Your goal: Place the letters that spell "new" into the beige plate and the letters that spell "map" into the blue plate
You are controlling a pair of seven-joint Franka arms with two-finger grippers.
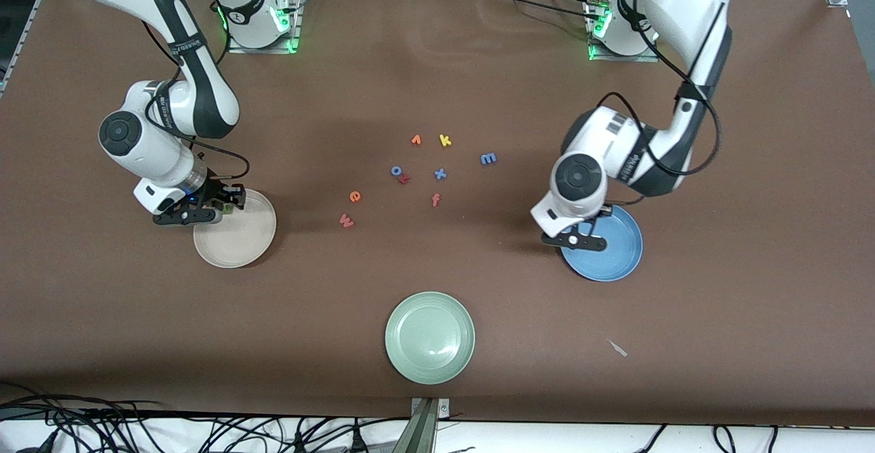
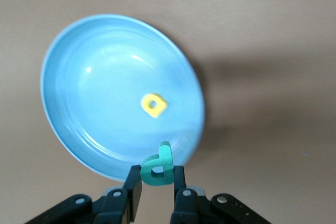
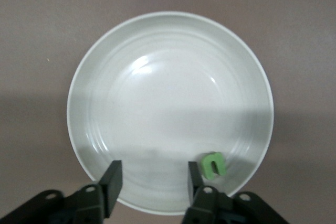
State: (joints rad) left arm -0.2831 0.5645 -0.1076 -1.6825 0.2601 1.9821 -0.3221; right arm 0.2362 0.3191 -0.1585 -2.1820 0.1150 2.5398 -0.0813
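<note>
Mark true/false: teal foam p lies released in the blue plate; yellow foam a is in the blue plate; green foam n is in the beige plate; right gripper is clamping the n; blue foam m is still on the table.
1. False: the left gripper holds the teal foam p over the light-blue plate.
2. True: yellow foam a.
3. True: green foam n, beige plate.
4. False: the right gripper is open, n beside it.
5. True: blue foam m, brown table.

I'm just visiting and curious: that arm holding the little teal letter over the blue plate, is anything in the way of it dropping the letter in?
Nothing visible blocks it. The left gripper holds the teal p over the rim of the blue plate. Only the yellow a lies in the plate, with bare space around it.
</note>
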